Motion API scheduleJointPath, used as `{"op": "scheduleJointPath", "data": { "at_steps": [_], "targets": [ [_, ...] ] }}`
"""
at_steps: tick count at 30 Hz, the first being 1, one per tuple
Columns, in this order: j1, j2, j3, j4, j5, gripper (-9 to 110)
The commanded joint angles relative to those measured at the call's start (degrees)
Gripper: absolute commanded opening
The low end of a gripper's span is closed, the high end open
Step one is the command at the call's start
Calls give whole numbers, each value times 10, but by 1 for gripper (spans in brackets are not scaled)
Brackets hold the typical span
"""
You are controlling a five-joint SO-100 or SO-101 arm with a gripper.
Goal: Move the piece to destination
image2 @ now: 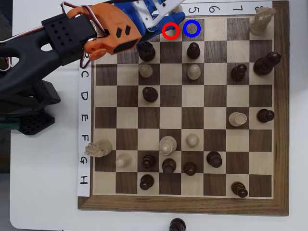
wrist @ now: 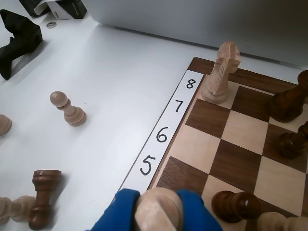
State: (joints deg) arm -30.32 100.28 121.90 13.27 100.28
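Note:
In the wrist view my gripper (wrist: 158,208) is shut on the piece (wrist: 160,211), a cream light-wood chess piece clamped between blue fingers (wrist: 118,214) at the bottom edge. It hangs over the board's edge just below the label 5. The destination (wrist: 182,175) is the dark square beside that label, directly ahead of the piece. In the overhead view the destination (image2: 191,29) carries a blue ring, and the gripper (image2: 166,23) sits at the neighbouring light square with the red ring (image2: 169,31). The arm hides the piece there.
A large cream knight (wrist: 221,72) stands on the corner square by the 8. A dark pawn (wrist: 236,206) stands one square right of the gripper, with more dark pieces (wrist: 288,103) further right. Off the board lie a cream pawn (wrist: 67,108) and a dark rook (wrist: 42,197).

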Motion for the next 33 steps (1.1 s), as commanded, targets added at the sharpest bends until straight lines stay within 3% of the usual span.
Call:
{"op": "scheduleJointPath", "data": {
  "at_steps": [1,33],
  "targets": [
    [40,17,-170,4,191,1],
    [50,-119,-267,-6,171,0]
  ]
}}
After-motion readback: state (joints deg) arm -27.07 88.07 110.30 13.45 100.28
